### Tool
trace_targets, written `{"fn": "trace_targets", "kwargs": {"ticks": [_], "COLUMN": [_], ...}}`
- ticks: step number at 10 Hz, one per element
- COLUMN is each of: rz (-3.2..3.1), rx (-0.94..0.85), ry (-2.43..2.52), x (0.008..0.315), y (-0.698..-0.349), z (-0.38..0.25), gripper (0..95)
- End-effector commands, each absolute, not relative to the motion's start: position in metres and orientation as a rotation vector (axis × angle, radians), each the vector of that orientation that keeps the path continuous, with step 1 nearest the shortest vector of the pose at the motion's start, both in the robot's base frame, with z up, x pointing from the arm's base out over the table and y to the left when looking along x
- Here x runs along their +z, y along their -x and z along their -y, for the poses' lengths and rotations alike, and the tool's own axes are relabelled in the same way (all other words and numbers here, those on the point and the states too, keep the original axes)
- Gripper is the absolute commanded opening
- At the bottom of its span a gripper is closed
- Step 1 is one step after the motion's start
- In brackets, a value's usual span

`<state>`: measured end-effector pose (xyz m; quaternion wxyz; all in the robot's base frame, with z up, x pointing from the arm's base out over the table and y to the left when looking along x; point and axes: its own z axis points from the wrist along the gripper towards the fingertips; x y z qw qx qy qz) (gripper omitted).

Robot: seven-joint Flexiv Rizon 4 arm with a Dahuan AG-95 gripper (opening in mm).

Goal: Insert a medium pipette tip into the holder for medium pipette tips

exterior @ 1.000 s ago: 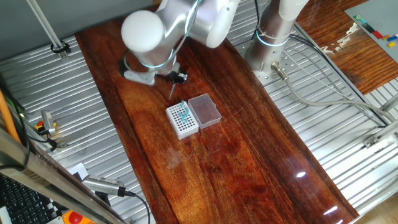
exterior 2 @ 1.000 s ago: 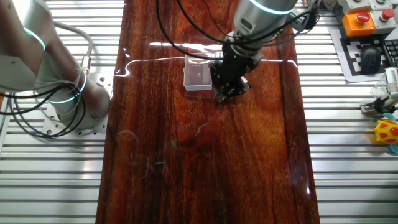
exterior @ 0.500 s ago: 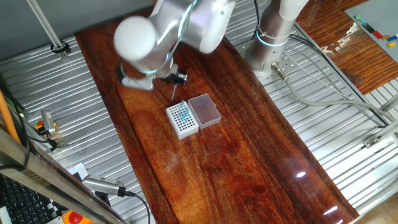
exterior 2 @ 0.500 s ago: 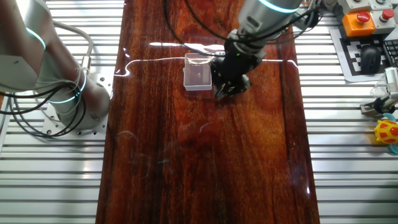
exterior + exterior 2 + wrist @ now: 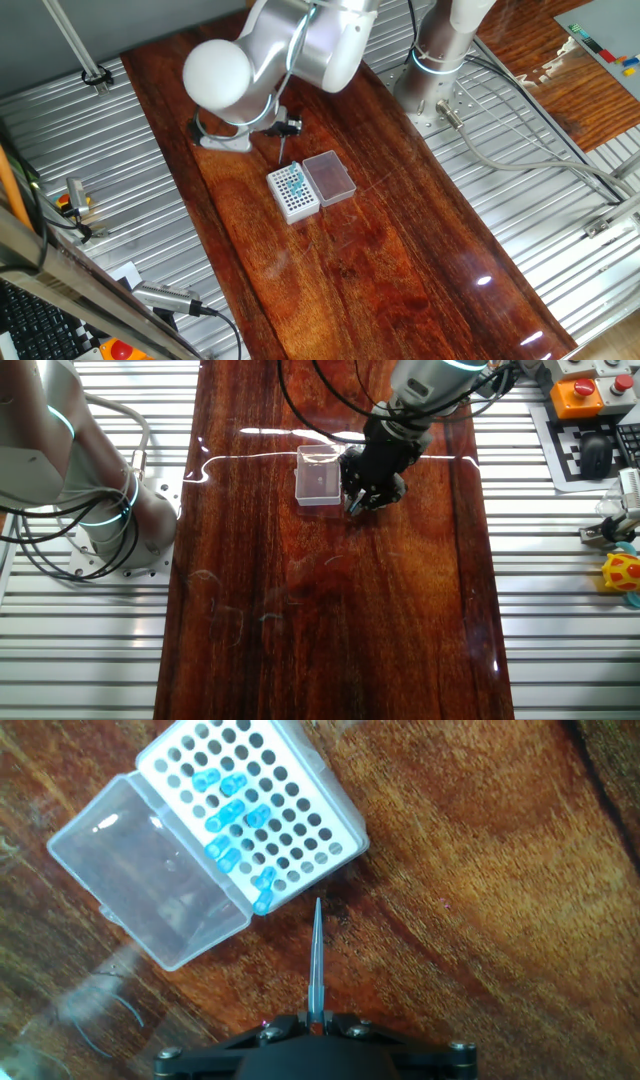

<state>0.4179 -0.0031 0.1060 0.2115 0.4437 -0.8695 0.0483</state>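
- Our two-finger gripper (image 5: 316, 1020) has its jaws closed on the slender translucent pipette tip (image 5: 317, 955).
- Its point hangs near the white square holder (image 5: 285, 795) with blue tips.

Holder (image 5: 262, 802): stood on the bench (image 5: 480, 900), touching the clear box (image 5: 150, 885) at its side.
Tip (image 5: 316, 960): in the tool (image 5: 315, 1018), pointing at the holder's near edge.

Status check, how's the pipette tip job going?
Tool shut on the tip, pointing down. Tip beside the white rack, not over a hole. Nothing in the way.
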Motion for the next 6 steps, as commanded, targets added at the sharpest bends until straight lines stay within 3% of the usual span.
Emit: {"fn": "trace_targets", "kwargs": {"ticks": [1, 6], "rz": [2.427, 2.379], "rx": [0.132, 0.151], "ry": [-1.221, -1.268], "x": [0.1055, 0.1026], "y": [-0.4188, -0.4193], "z": [0.0025, -0.001], "gripper": [0.0, 0.0]}}
